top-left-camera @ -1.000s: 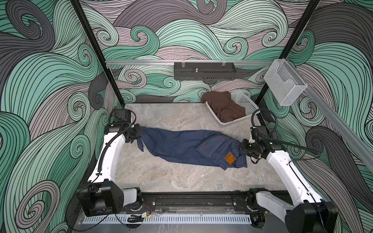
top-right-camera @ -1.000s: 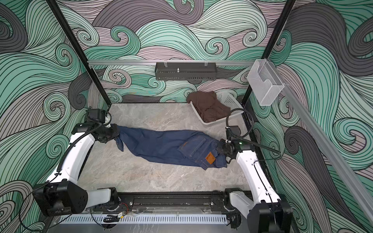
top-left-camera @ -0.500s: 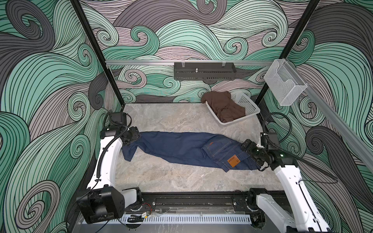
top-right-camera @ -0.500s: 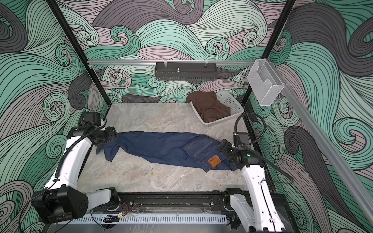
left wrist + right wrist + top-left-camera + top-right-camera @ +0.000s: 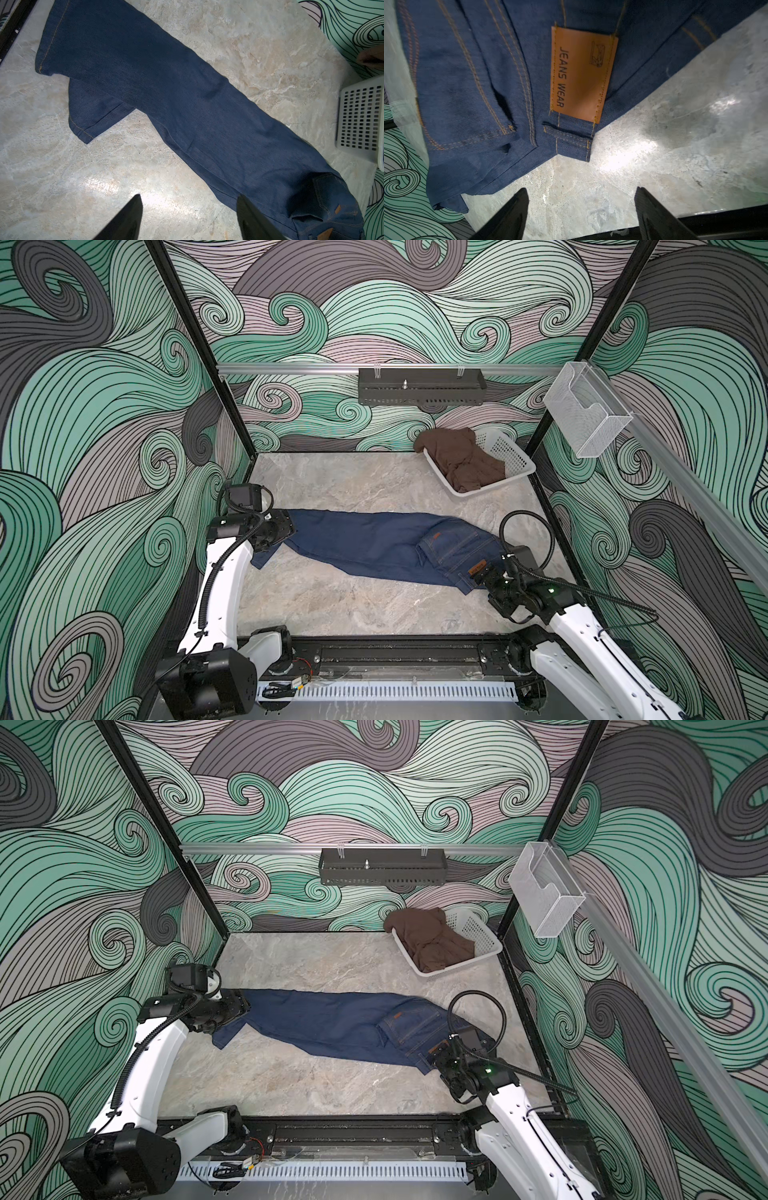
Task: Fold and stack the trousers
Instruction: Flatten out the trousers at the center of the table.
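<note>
Holding nothing, my left fingers (image 5: 124,220) stand spread apart above the grey marbled stone bench (image 5: 353,605), and bare stone shows between them in the left wrist view. My right fingers (image 5: 506,218) are spread wide too and grip nothing (the cloth's edge lies just past their tips).

The dark navy-blue denim trousers (image 5: 374,543) lie flat across the middle of the bench, stretched from my left side to my right with one leg laid over the other. The leg ends are by my left arm, where the lower leg's cuff (image 5: 83,126) pokes out from under the upper leg. The waist end is by my right arm, back pocket facing up, sewn in orange-brown thread. A tan leather patch (image 5: 581,72) reading JEANS WEAR sits at the waistband, and a small orange tab (image 5: 435,536) marks the pocket.

In the far right corner a white perforated plastic basket (image 5: 517,460) stands well apart from the trousers, with a crumpled brown garment (image 5: 461,460) heaped in it and spilling over its far rim.
</note>
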You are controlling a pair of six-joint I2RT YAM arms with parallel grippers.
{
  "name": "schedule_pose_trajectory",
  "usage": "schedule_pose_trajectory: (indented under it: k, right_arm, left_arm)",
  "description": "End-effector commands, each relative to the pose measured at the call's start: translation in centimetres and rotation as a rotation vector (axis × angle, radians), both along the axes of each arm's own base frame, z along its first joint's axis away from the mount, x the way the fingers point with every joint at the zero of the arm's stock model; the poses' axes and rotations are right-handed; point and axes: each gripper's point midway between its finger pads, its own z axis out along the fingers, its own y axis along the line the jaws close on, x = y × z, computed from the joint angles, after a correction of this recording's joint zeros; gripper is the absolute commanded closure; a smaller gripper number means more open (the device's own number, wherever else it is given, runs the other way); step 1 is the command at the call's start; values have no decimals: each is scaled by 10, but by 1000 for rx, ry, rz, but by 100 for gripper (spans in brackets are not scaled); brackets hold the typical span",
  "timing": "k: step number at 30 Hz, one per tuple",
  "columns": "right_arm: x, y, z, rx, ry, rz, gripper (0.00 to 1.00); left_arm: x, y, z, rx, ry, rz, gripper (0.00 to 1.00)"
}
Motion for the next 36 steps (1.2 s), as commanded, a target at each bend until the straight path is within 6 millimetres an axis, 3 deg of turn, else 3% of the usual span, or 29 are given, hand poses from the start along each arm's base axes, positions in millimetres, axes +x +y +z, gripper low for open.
schedule_pose_trajectory:
  k: [1, 13, 19, 22, 27, 33, 36]
  right_arm:
    - [12, 8, -3, 29, -13, -76, 21]
    - [26, 22, -37, -7, 17, -95, 38]
    - [30, 23, -49, -8, 25, -116, 55]
    - [30, 26, -50, 5, 24, -118, 69]
    - [34, 29, -25, 51, -33, -129, 100]
    - [39, 15, 37, 60, -177, -151, 100]
    - [43, 9, 59, 83, -211, -170, 100]
  left_arm:
    - [0, -1, 12, -18, -44, 15, 26]
    - [-3, 6, 18, 12, -59, 48, 26]
    - [-6, 10, 20, 28, -62, 57, 26]
    - [-6, 11, 20, 34, -62, 62, 26]
    - [-5, 14, 18, 39, -55, 66, 26]
    - [-4, 15, 6, 17, -15, 68, 23]
    - [-2, 17, -2, 2, 4, 75, 22]
